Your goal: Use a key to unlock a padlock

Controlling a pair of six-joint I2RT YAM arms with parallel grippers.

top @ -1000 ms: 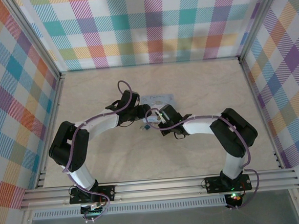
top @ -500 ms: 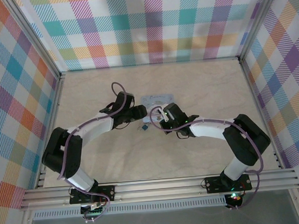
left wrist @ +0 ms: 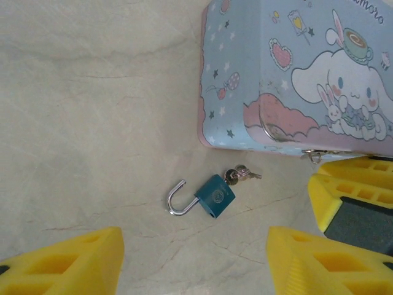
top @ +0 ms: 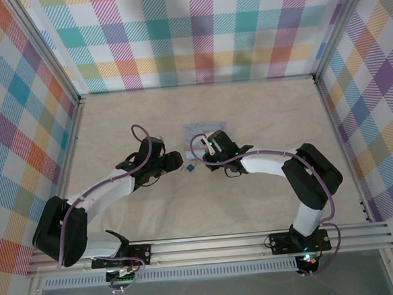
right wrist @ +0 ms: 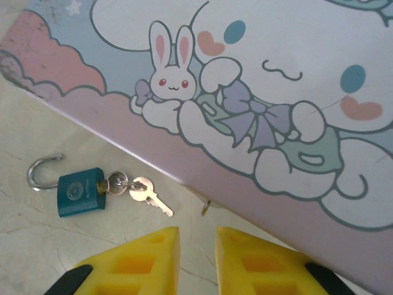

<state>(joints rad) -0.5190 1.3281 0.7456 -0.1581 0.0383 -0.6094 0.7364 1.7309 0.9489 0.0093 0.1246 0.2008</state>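
At the centre of the top view, the two arms have drawn apart. A second ago their tips were crowded together over the padlock point(left wrist: 215, 195); now it lies alone on the tabletop point(left wrist: 92, 92) with clear surface on either side. The right end effector point(right wrist: 196, 258) has gone from closed to slightly apart. Its yellow fingers point(right wrist: 141, 261) show a narrow gap with nothing between them, so whatever it pinched has been let go. The left end effector point(left wrist: 196, 270) stands wide apart at the bottom corners of its own view and grips nothing.

This looks like a release after the turn rather than a fresh approach. The unlocking itself appears done, with only the withdrawal left.

The padlock sits just below the lower edge of the light-blue cartoon tin point(left wrist: 295, 74), near it but not touching. It is a small teal-blue body lying flat, with a round stamped mark facing up. Its silvery shackle point(left wrist: 177, 200) has sprung out of the body and hooks away towards the left of both wrist views, with one end free. The key point(right wrist: 113, 182) is seated in the opposite end of the body. A small ring joins it to a second key point(right wrist: 153, 195), which lies loose on the tabletop pointing along the tin's lower edge.
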